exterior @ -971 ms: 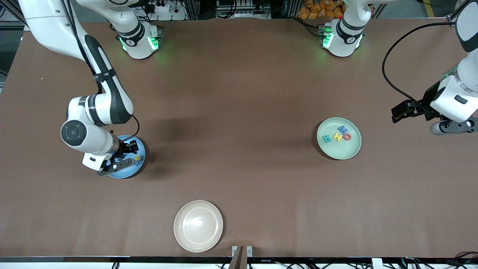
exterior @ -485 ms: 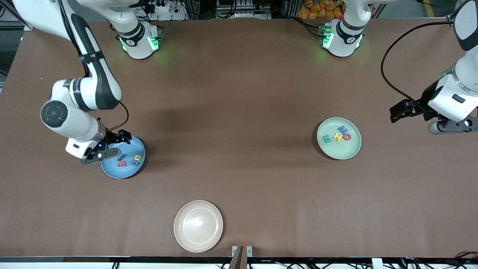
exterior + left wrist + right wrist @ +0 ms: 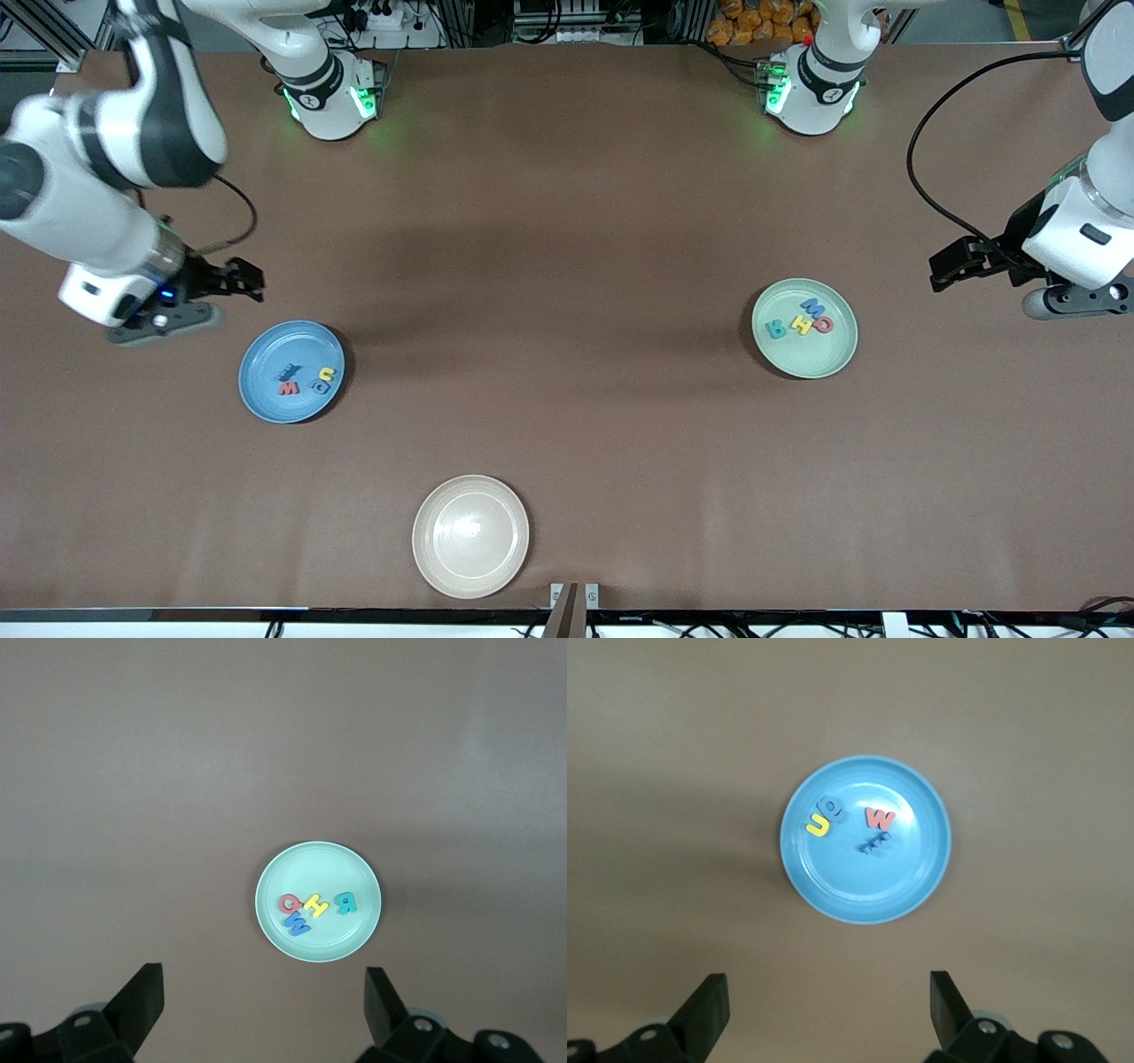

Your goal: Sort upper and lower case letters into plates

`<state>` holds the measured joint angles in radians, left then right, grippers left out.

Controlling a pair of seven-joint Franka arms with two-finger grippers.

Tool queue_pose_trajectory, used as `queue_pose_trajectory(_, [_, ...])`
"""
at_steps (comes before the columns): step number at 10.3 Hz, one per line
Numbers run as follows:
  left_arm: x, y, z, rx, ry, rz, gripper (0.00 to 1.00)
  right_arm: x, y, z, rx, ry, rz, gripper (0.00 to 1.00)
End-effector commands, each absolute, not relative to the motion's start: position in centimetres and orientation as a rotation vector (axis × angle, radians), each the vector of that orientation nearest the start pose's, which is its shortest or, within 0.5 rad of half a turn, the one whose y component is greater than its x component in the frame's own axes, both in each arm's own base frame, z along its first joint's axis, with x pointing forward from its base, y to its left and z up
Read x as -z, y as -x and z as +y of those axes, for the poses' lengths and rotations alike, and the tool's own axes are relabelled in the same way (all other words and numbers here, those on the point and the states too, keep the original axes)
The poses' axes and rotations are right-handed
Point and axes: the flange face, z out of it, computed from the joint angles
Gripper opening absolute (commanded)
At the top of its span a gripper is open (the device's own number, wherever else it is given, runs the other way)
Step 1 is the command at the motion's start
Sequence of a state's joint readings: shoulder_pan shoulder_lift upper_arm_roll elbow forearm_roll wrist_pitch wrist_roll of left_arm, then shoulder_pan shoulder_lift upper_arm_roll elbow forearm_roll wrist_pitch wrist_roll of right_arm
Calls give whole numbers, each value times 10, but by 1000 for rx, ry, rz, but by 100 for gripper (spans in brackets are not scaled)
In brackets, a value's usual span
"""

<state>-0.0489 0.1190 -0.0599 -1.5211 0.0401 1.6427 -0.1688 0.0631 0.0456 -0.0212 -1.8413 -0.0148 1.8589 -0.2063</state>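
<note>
My table covering (image 3: 567, 266): brown, matt, smooth, cloth- or paper-like sheet, faint creases. Blue plate (image 3: 257, 394), lower left of front frame: glossy, smooth, plastic-looking, soft highlights on rim. Pale green plate (image 3: 824, 359), right of centre: satin sheen, smooth. Cream plate (image 3: 443, 558), bottom centre: glossy, bright glare in middle, fine rings. Letters (image 3: 879, 819): matt, foam-like, flat colour. My fingers (image 3: 709, 1010): black, matt, hard plastic look. My arm shells (image 3: 53, 213): white glossy plastic; joints black, semi-gloss.
</note>
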Motion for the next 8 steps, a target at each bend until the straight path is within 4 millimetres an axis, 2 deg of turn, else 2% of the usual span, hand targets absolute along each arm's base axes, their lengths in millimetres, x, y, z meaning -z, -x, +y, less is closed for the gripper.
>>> queue_pose_trajectory(1, [-589,-592,-61,15,3130,-52,100,-588,-581,7,23,3115,-322,100])
queue_pose_trajectory(2, [-590,-592,-62,17,3132,-52,100,-612,-578,2,33,3119,-288,100])
queue_pose_trajectory(3, [-589,-592,-64,14,3132,-49,100,-623,-574,2,11,3123,-234,100])
queue_pose_trajectory(8, [-589,-593,-62,14,3132,-56,100,-629,-570,1,-6,3125,-195,100])
